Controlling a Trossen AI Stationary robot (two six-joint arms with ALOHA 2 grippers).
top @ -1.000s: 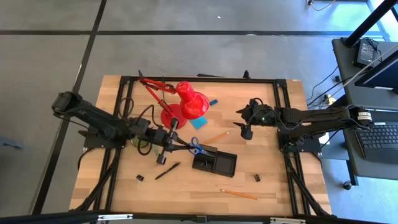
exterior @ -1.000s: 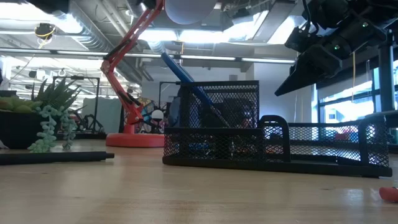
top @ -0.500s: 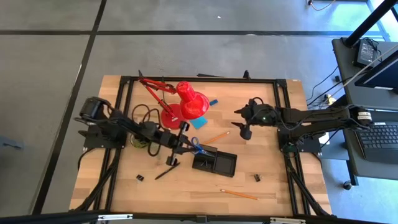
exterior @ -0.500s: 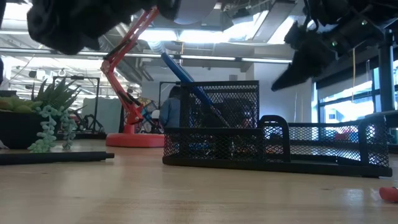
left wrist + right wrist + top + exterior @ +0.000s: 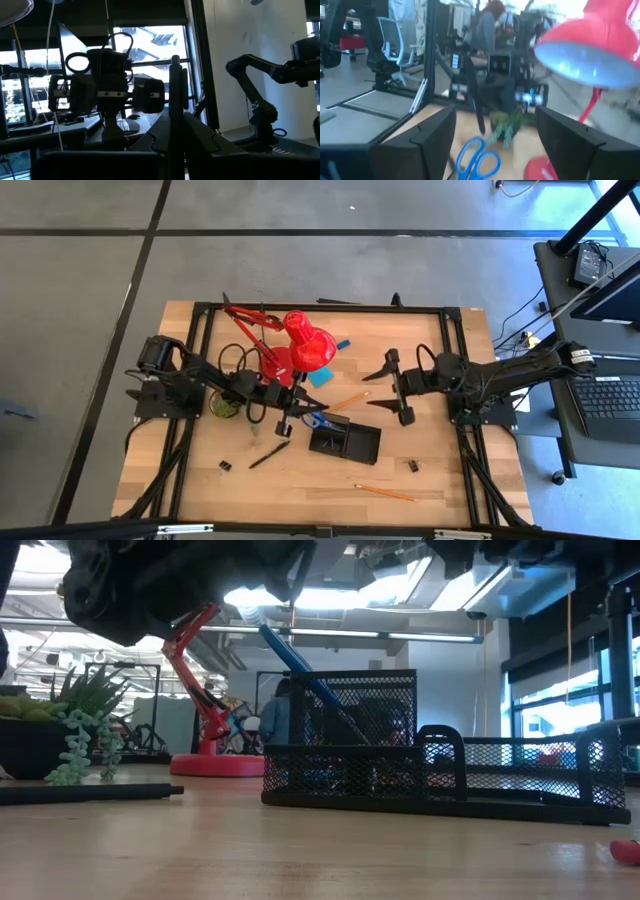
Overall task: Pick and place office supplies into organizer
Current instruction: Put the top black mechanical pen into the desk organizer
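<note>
My left gripper (image 5: 289,420) hangs above the table just left of the black mesh organizer (image 5: 345,442), shut on a black pen (image 5: 175,85). Blue-handled scissors (image 5: 315,416) stand tilted in the organizer's tall compartment (image 5: 345,730), handles up. My right gripper (image 5: 374,391) is open and level, right of the organizer, with an orange pencil (image 5: 348,400) lying in front of it. Another black pen (image 5: 268,455) lies on the table near the left gripper. My left gripper pinches the black pen between its two fingers (image 5: 200,142), which lie across it. The pen stands upright and lifted clear; its upper part (image 5: 175,75) rises above the fingers. The right wrist view shows the same pen (image 5: 476,105) slightly slanted. Its lower end is hidden.
A red desk lamp (image 5: 302,345) stands behind the left arm, and a green potted plant (image 5: 225,408) in front of it. A light-blue note pad (image 5: 320,376) lies by the lamp. Two binder clips (image 5: 225,466) (image 5: 412,466) and a second pencil (image 5: 385,493) lie toward the near edge.
My left gripper has come down a little and moved toward the table's right, closing on the organizer. My right gripper has tipped from pointing downward to level, facing the table's left, and shifted slightly toward the near edge.
</note>
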